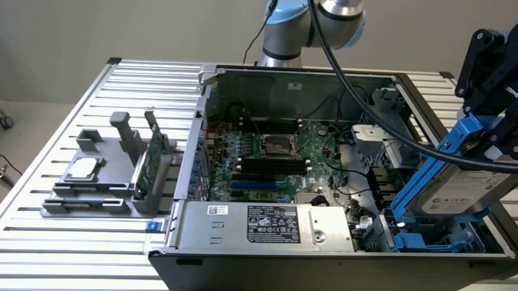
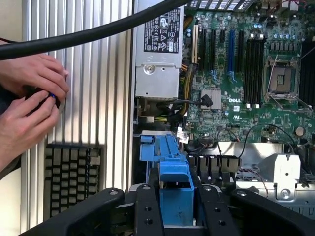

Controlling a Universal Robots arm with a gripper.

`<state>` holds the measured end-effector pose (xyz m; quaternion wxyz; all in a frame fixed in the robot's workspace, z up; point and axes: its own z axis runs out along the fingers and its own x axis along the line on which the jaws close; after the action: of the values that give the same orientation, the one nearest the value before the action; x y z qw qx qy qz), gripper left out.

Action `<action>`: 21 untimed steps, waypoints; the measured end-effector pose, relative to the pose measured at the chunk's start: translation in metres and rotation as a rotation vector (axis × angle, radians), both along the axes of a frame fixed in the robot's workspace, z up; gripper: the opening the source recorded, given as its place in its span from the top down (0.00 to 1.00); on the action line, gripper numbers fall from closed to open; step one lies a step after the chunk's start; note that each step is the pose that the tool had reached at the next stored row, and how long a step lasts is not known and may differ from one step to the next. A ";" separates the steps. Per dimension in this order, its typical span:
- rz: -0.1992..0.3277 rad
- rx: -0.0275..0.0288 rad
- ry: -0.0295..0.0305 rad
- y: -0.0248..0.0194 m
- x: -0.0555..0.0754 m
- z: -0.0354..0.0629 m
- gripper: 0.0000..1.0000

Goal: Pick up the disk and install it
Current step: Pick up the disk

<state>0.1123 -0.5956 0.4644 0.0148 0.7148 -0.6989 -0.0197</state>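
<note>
The disk (image 1: 463, 193), a silver-grey drive with a white label in a blue carrier (image 1: 441, 163), hangs tilted over the front corner of the open computer case at the exterior view's right. My gripper (image 1: 495, 142) comes down from above and is shut on the disk's upper end. In the wrist view the black fingers (image 2: 147, 212) clamp the carrier's blue end tab (image 2: 175, 189) from both sides. Just below the disk sits the case's drive bay (image 1: 421, 240).
The case holds a motherboard (image 1: 267, 160) and a power supply (image 1: 263, 225) beside the bay. A grey holder (image 1: 97, 182) on the exterior view's left carries a silver chip (image 1: 85, 168) and a green card (image 1: 152, 159). A person's hands (image 2: 29, 98) and a keyboard (image 2: 71, 177) lie beside the case. A thick black cable (image 2: 88, 33) crosses overhead.
</note>
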 end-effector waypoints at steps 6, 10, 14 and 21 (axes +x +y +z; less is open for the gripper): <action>-0.001 0.0000 0.0000 0.0000 0.004 -0.0050 0.67; -0.001 -0.0014 0.0011 0.0000 0.006 -0.0054 0.67; -0.006 -0.0013 0.0016 0.0000 0.006 -0.0081 0.67; -0.028 -0.0013 0.0032 0.0001 0.006 -0.0118 0.67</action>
<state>0.1183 -0.5955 0.4526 0.0160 0.7049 -0.7089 -0.0206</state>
